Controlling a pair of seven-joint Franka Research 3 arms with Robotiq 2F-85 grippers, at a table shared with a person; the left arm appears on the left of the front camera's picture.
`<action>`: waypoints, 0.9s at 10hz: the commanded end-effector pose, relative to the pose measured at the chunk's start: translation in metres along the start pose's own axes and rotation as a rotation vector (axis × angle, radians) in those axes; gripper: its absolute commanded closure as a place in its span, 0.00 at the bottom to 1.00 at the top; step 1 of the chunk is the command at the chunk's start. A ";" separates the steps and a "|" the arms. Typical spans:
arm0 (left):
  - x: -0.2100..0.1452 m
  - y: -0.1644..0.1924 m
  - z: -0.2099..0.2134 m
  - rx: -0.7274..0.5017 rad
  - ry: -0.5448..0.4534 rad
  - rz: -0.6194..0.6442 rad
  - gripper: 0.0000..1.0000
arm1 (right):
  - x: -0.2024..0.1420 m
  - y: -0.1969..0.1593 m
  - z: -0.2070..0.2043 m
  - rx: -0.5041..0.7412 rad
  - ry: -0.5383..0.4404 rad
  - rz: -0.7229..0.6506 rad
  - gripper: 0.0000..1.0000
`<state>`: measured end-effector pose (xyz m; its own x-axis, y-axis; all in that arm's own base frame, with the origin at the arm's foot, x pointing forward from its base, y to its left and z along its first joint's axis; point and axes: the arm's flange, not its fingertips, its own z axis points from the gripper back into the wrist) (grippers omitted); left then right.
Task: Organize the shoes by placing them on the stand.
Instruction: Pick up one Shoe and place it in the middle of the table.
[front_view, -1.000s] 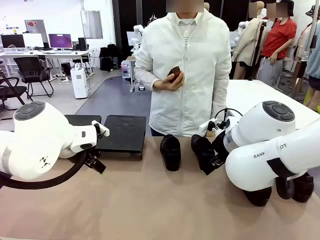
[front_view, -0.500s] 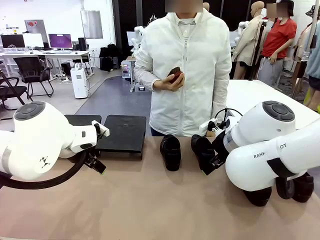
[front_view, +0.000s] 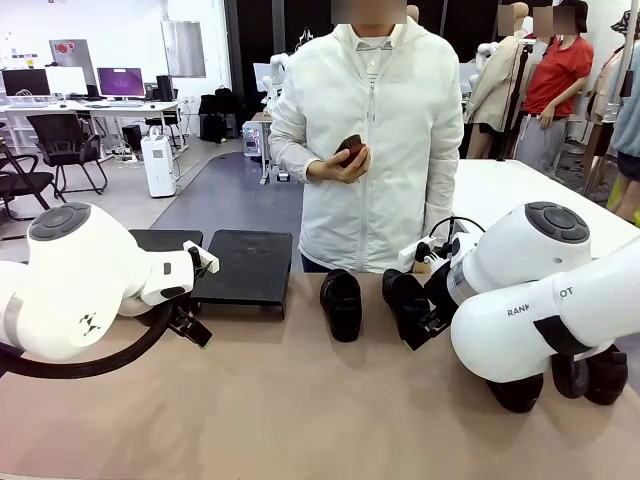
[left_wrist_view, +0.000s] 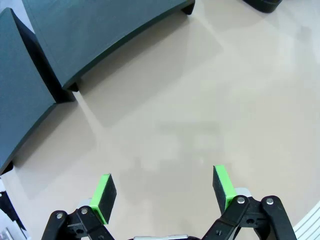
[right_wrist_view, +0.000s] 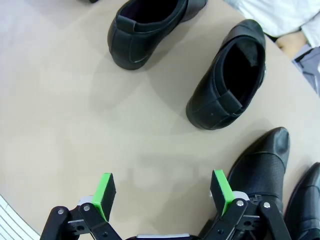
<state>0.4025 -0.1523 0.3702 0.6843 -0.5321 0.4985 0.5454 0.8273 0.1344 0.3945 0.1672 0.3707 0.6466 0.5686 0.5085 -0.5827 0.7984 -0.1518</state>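
The left gripper (left_wrist_view: 161, 176) hangs with jaws spread wide and empty over bare tabletop (left_wrist_view: 210, 100). The stand (left_wrist_view: 100, 35) lies ahead and to its left. The right gripper (right_wrist_view: 161, 181) is equally wide and empty. The first loafer (right_wrist_view: 150, 30) and second loafer (right_wrist_view: 227, 80) lie ahead of it, the third loafer (right_wrist_view: 260, 165) just beside its right finger, and the fourth loafer (right_wrist_view: 306, 200) beyond that.

Partial lettering "RANK" and "OT" legible on white casing of right arm (front_view: 530, 322); no other print readable.

Bare tabletop (left_wrist_view: 200, 100) lies open before the left gripper (left_wrist_view: 161, 174) — four shoes (right_wrist_view: 227, 80) crowd the space before the right gripper (right_wrist_view: 161, 175).
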 end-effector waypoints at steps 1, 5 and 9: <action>0.000 0.000 0.000 0.000 -0.001 0.000 0.00 | 0.000 0.000 0.000 0.000 0.000 0.000 0.00; 0.011 -0.001 0.062 -0.142 0.115 0.171 0.00 | 0.020 -0.012 0.077 0.227 0.142 -0.148 0.00; -0.043 0.027 0.210 -0.605 0.017 0.342 0.00 | -0.008 -0.055 0.228 0.325 0.171 -0.507 0.00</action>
<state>0.3019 -0.1149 0.5184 0.8467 -0.3560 0.3953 0.5135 0.7413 -0.4323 0.3178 0.0906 0.5478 0.9174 0.2692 0.2931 -0.3516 0.8932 0.2802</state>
